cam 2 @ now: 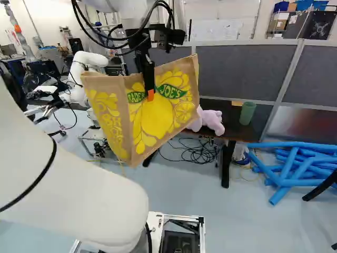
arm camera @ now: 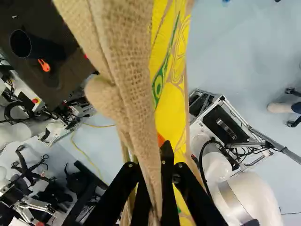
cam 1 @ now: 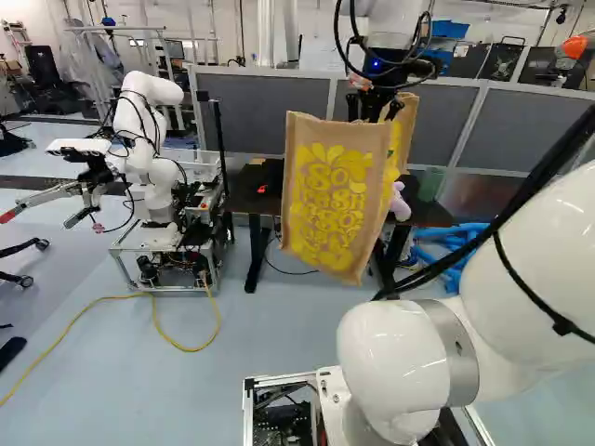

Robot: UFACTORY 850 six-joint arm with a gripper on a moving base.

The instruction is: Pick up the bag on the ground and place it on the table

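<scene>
And the bag (cam 1: 330, 195) is up, hanging in the air on the near side of the table (cam 2: 231, 128), the claw (arm camera: 151, 165) pinching its cloth near the top! That's the carry in hand; next, I'd say, it needs forward travel over the tabletop, clear of the pink plush toy (cam 2: 212, 120), then a gentle lowering.

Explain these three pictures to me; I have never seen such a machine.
This is one white robot arm on a moving base. Two pictures come from cameras on the base behind the arm, one to its left, one to its right; the third looks along the wrist. The black jaws are closed on a brown burlap bag with yellow print, hanging in the air. On the dark table beyond are a pink plush toy and a green cylinder. The white robot further back is separate.
</scene>
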